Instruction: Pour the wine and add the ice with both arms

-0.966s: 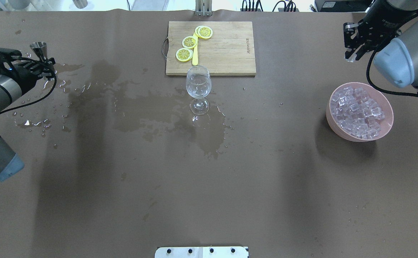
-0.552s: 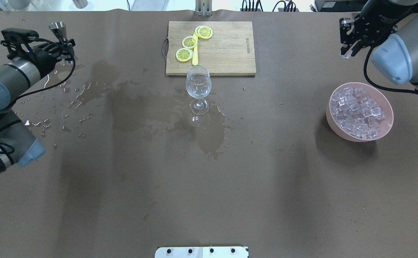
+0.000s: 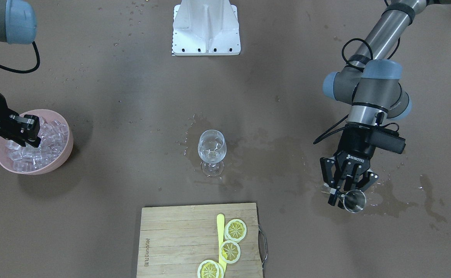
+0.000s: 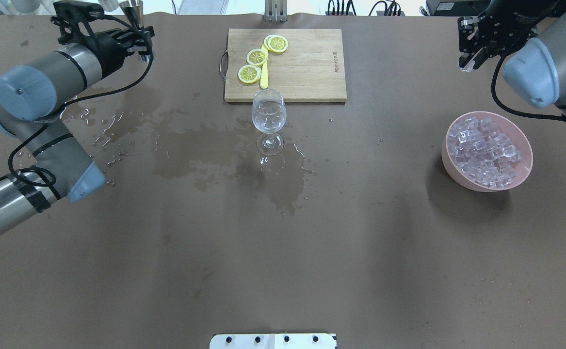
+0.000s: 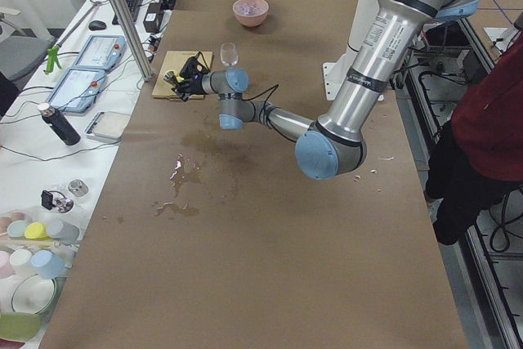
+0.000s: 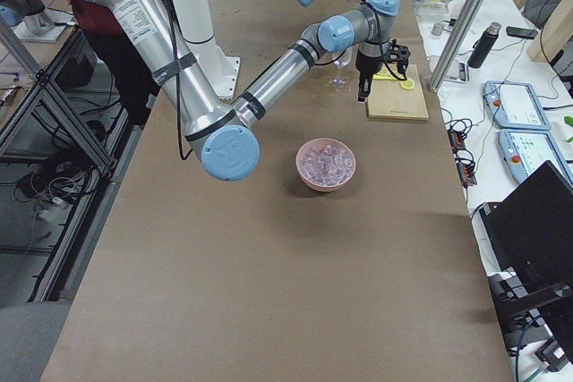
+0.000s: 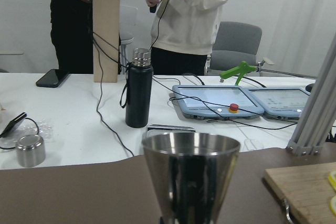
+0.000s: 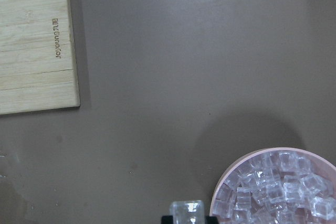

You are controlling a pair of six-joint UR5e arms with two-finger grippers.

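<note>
A clear wine glass stands upright mid-table, just in front of the board. A little clear wine shows in its bowl. My left gripper is shut on a steel jigger, held upright near the far left edge, well left of the glass. Ice fills a pink bowl at the right. My right gripper is raised beyond the bowl, shut on one ice cube.
A wooden cutting board with yellow lemon slices lies at the far middle. Spilled liquid wets the brown table cover left of and around the glass. A white bracket sits at the near edge.
My left arm has swung the jigger from the left edge toward the far side and rightward. The right gripper has drifted slightly farther away from the bowl.
</note>
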